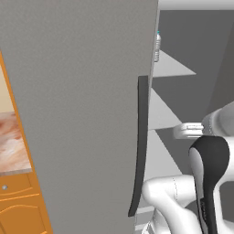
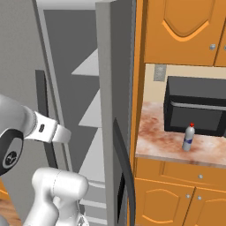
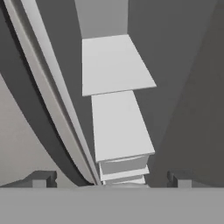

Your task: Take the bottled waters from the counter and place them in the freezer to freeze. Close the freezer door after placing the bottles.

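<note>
A tall grey freezer is standing open ahead of the hand, its grey interior and stacked white shelves stretching away in front of the fingertips. The neighbouring door, a large flat grey panel with a long dark handle, is shut to the hand's left. To the hand's right, the open grey freezer door is standing edge-on, and beyond it the reddish marbled worktop is carrying a black microwave. A red-capped bottled water is standing upright on that worktop just in front of the microwave, well apart from the hand. The hand is holding nothing, its two dark fingertips spread wide apart and pointing into the freezer compartment.
</note>
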Robot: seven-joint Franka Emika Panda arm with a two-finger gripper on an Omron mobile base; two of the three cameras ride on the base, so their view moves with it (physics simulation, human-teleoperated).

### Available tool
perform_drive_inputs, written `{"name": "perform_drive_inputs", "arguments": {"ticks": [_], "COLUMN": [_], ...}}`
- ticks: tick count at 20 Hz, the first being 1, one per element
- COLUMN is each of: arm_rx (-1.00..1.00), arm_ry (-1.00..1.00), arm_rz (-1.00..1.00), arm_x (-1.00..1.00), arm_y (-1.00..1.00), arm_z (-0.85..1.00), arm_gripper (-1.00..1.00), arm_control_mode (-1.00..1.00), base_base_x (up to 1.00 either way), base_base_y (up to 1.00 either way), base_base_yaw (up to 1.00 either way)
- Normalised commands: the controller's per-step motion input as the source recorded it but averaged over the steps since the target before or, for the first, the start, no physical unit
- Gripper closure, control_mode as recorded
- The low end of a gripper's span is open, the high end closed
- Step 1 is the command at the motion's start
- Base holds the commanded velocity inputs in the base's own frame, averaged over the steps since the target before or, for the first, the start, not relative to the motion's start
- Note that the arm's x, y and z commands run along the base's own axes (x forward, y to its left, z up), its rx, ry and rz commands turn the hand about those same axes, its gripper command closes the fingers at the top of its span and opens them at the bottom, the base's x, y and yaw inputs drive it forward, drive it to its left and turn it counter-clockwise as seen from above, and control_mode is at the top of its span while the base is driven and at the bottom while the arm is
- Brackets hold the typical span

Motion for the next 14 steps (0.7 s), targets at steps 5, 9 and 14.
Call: {"name": "perform_drive_inputs", "arguments": {"ticks": [5, 9, 14], "arm_rx": [0.00, 0.00, 0.00], "arm_ry": [0.06, 0.00, 0.00], "arm_rz": [-0.01, 0.00, 0.00], "arm_x": [0.00, 0.00, 0.00], "arm_y": [0.00, 0.00, 0.00], "arm_z": [-0.16, 0.00, 0.00], "arm_gripper": [-1.00, -1.00, -1.00], "arm_control_mode": [-1.00, -1.00, -1.00], "base_base_x": [0.00, 0.00, 0.00], "base_base_y": [0.00, 0.00, 0.00], "base_base_yaw": [0.00, 0.00, 0.00]}}
